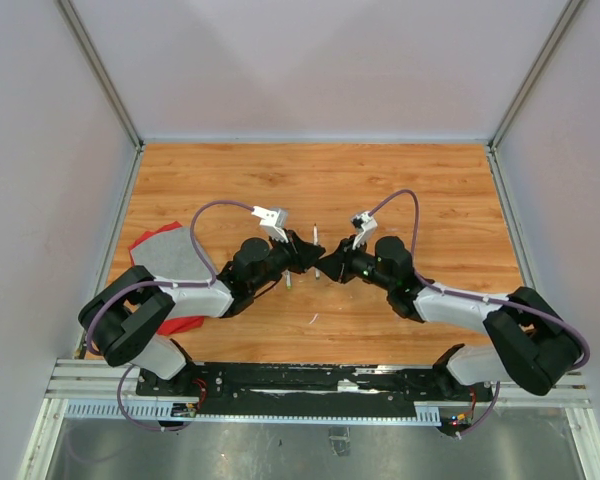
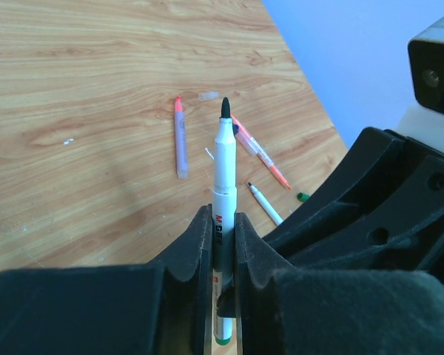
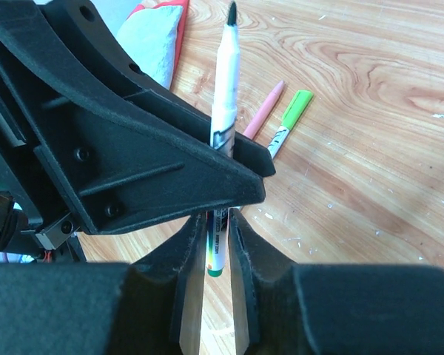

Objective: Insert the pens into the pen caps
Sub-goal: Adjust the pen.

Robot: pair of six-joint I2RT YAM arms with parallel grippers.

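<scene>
a white pen point(image 2: 223, 159) with a bare black tip and green end is standing upright at frame centre. the left gripper point(image 2: 223, 235) is clamping its barrel with jaws closed. the right gripper point(image 3: 215, 255) is flanking the green end, jaws nearly closed, contact unclear.

Wood-grain worktop point(image 1: 400, 190), light brown; small white specks point(image 2: 68, 140) scattered on surface. At left edge of worktop: red cloth point(image 1: 140, 243) w/ grey cloth point(image 1: 175, 255) lying on top of it; both also seen upper left in right-wrist view. Pale walls point(image 1: 320, 60) on 3 sides, alu. corner posts point(image 1: 101, 70) betw. them. Slotted metal rail point(image 1: 90, 385) along near edge.
</scene>
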